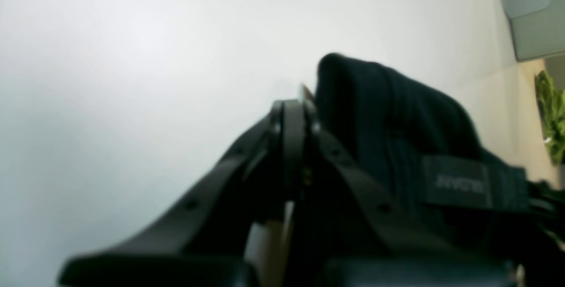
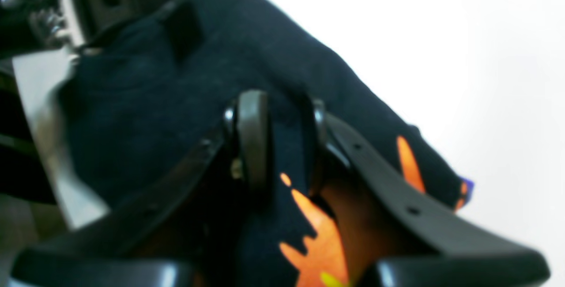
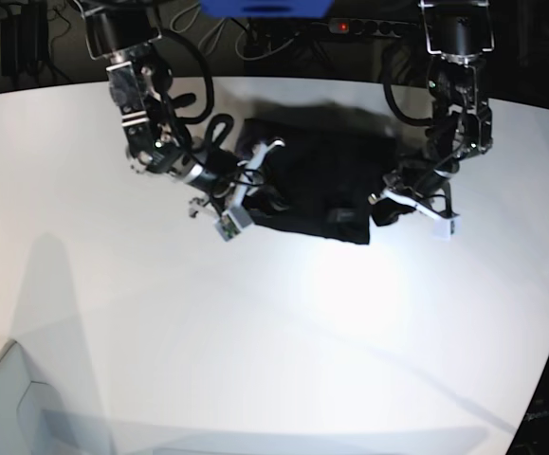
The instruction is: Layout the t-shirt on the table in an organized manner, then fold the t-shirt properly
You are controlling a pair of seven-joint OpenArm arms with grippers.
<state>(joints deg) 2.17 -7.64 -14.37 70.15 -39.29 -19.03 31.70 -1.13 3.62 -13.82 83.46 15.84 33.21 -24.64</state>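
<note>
The black t-shirt (image 3: 317, 175) lies bunched on the white table (image 3: 255, 332), stretched between my two grippers. In the right wrist view my right gripper (image 2: 282, 119) is shut on a fold of the t-shirt (image 2: 145, 101), and its orange and yellow print shows between and beside the fingers. In the base view this right gripper (image 3: 255, 190) is at the shirt's left edge. My left gripper (image 1: 295, 106) has its fingers pressed together at the edge of the t-shirt (image 1: 388, 115), which humps over the right finger with a label showing. The base view places the left gripper (image 3: 385, 204) at the shirt's right edge.
Cables and a power strip (image 3: 359, 27) run behind the table's far edge. A pale grey object stands at the lower left (image 3: 9, 379). A grey-green sofa (image 1: 529, 9) and a green plant (image 1: 551, 115) stand beyond the table in the left wrist view.
</note>
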